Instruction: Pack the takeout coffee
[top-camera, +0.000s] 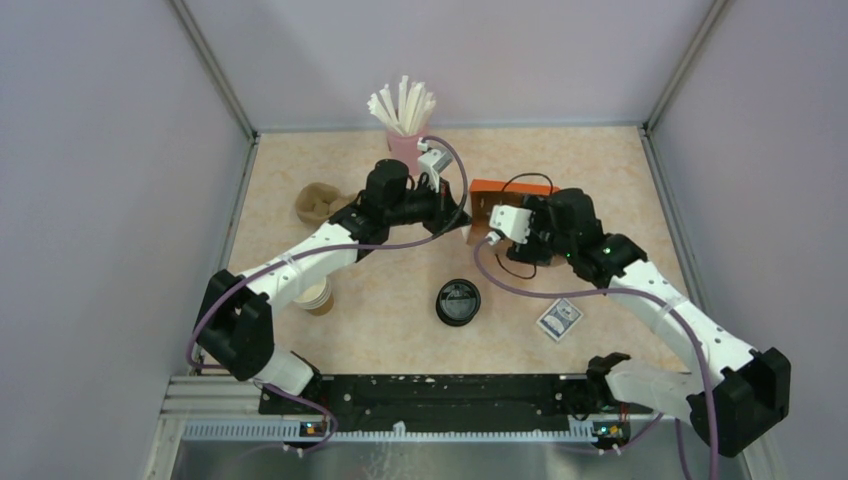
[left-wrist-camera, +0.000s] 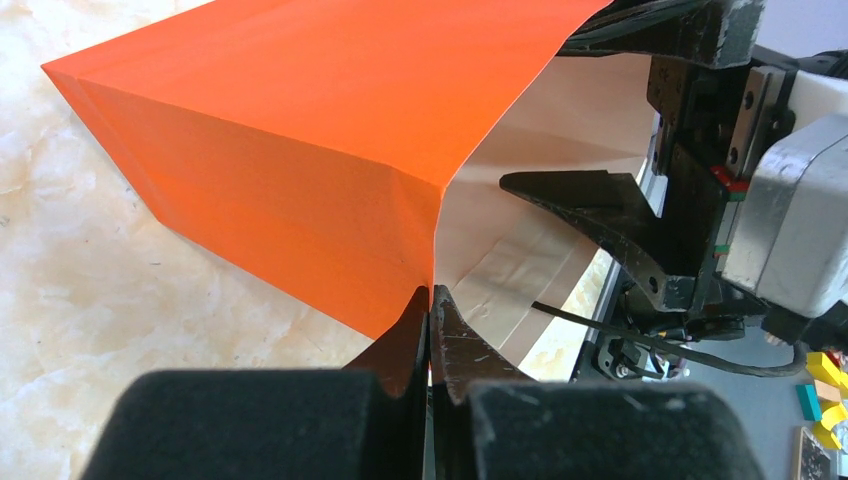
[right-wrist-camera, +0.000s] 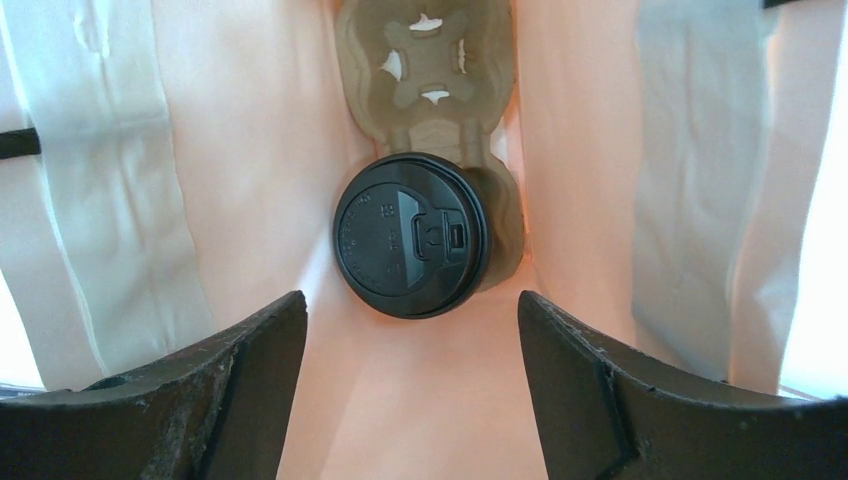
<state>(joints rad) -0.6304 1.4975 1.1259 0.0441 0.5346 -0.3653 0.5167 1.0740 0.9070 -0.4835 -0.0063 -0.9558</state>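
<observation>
Right gripper (right-wrist-camera: 410, 305) spread over takeout coffee (right-wrist-camera: 410, 235), down inside orange bag (left-wrist-camera: 280, 130).
Pinched bag's rim with left gripper (left-wrist-camera: 431, 300); seemingly finished placing; next needed clean lift-out, no snagging paper.

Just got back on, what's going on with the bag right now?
The left gripper is pinched shut on the edge of the orange bag, holding its mouth open. The right gripper is inside the bag, jaws open, above the takeout coffee, which sits in a pulp carrier at the bottom, clear of both fingers. A loose black lid and a lidless cup sit on the table.
</observation>
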